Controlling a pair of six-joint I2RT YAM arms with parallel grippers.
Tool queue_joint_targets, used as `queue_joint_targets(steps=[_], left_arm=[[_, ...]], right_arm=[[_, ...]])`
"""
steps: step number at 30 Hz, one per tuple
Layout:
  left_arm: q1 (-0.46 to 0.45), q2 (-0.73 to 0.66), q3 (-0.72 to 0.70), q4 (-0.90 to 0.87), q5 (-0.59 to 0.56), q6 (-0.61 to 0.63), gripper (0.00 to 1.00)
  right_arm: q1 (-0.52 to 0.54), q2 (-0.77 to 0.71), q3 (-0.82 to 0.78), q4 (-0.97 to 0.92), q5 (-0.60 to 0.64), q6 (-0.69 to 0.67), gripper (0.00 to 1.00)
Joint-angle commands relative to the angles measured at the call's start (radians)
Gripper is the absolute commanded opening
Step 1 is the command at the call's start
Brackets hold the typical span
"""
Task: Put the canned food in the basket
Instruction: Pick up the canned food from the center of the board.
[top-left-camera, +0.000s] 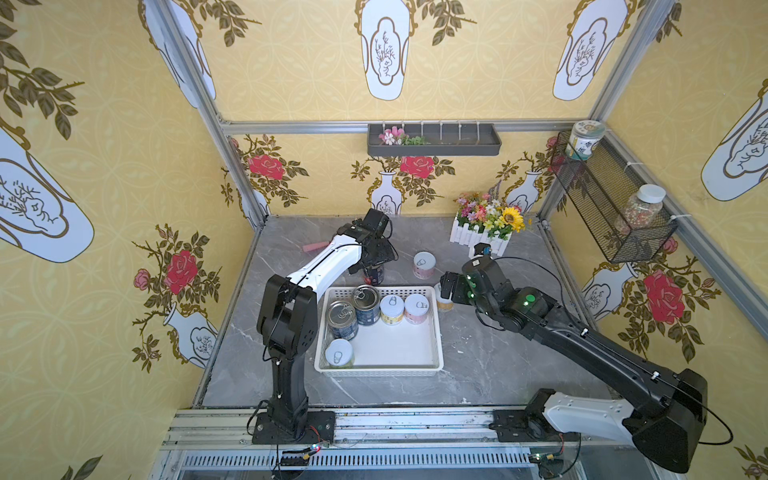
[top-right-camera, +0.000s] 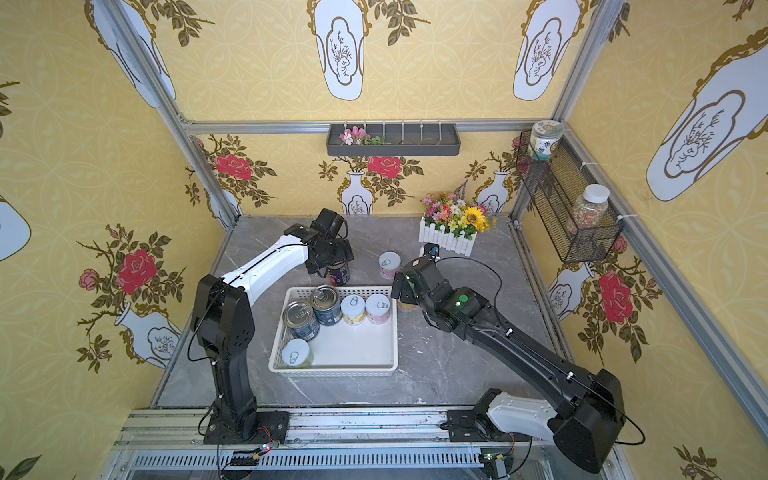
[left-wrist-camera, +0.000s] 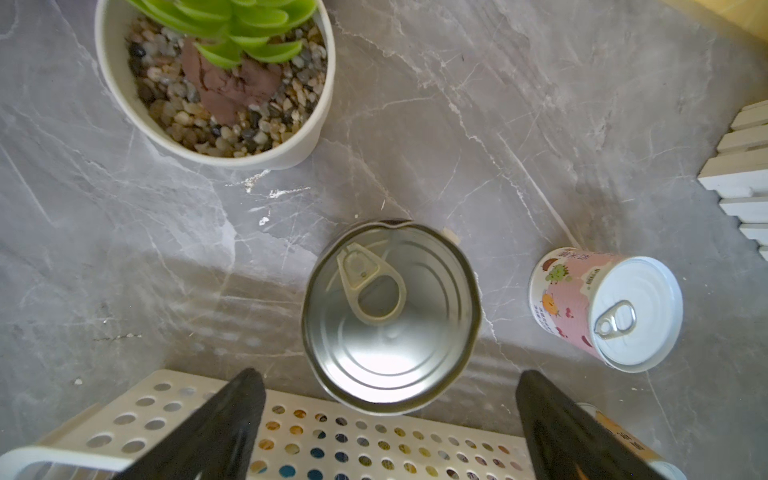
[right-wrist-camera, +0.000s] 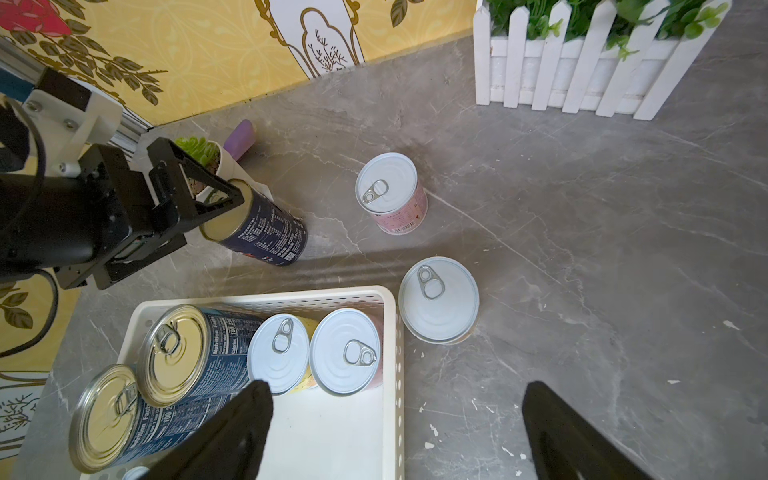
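- Now five cans (top-left-camera: 392, 309) stand in the white basket (top-left-camera: 378, 370); three wait outside on the table (top-left-camera: 498, 365)
- The left gripper (left-wrist-camera: 388, 374), jaws wide open and holding nothing, is at the top of the dark can (left-wrist-camera: 388, 320) behind the basket; an off-centre close could topple it
- The right gripper (right-wrist-camera: 397, 388), jaws open, hovers above the white-lidded can (right-wrist-camera: 438, 299) just beside the basket wall; a finger might snag the rim

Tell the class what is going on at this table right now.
Two robot arms are packing cans into the white basket. Five cans stand inside it and three stand on the table. The left arm has its jaws open above a dark-labelled can just beyond the basket, not gripping it. The right arm has open jaws by the basket's right side, near a white-lidded can just outside it. A pink can stands farther back.
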Motion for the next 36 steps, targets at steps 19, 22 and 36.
queue_joint_targets(steps=[19,22,36], left_arm=[[0.010,0.117,0.065,-0.015,-0.090,0.025,0.95],[0.012,0.143,0.080,-0.020,-0.102,0.037,0.88],[0.012,0.147,0.084,-0.037,-0.224,0.029,0.80]], right_arm=[[-0.005,0.020,0.007,0.043,-0.043,-0.003,0.97],[-0.008,0.024,0.010,0.042,-0.049,-0.003,0.97],[-0.009,0.043,0.008,0.052,-0.073,-0.003,0.97]])
